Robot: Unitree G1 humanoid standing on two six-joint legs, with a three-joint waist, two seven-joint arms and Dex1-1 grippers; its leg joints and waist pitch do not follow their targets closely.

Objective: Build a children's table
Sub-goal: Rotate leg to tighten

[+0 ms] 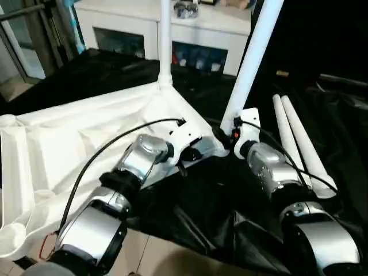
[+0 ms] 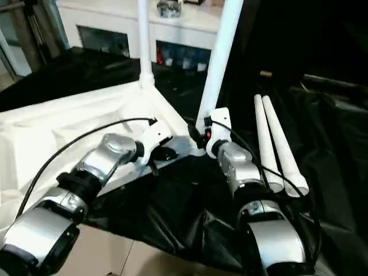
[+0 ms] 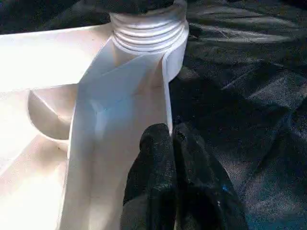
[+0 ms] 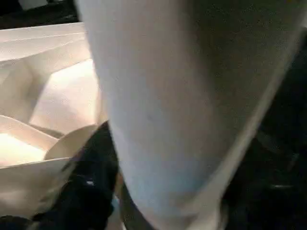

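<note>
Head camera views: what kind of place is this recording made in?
Probably an indoor room set up as a work area, not a workshop proper. A white cabinet with glass-fronted compartments stands behind, black sheeting covers the work surface, and pale floor shows at the near edge.

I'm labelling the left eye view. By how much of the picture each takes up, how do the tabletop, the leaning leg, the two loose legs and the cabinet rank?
1. Tabletop.
2. Cabinet.
3. Leaning leg and each of the loose legs: too alike to rank.

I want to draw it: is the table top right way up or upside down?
Upside down: the table top shows its ribbed underside, with one leg pointing up.
</note>
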